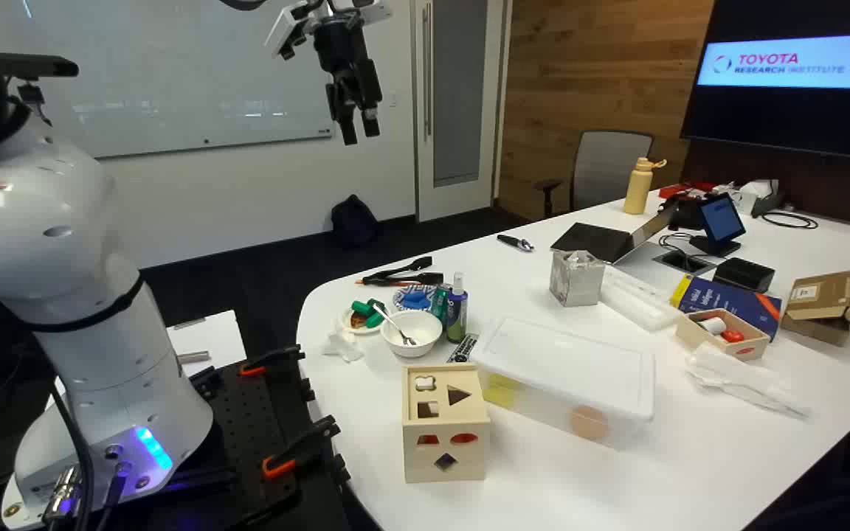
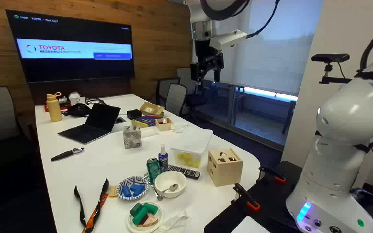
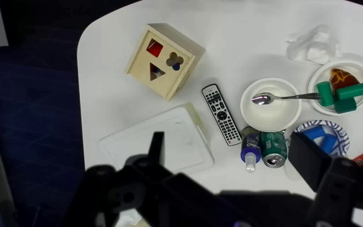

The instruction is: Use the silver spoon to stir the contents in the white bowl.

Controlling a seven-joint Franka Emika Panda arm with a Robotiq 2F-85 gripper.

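White table [image 3: 232,60]; wrist view: gripper [image 3: 227,139] partly hides plastic container [image 3: 184,140].

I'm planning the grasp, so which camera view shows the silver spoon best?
The wrist view: from above, it shows the silver spoon at full length, scoop inside the white bowl, handle reaching out over its rim. Both exterior views also show the scoop in the bowl, but smaller and at a slant.

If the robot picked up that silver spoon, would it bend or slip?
The silver spoon looks like metal, so it should stay stiff. Its slim, smooth-looking handle may slip or twist when gripped. With that handle jutting beyond the white bowl, a nudge could swivel it.
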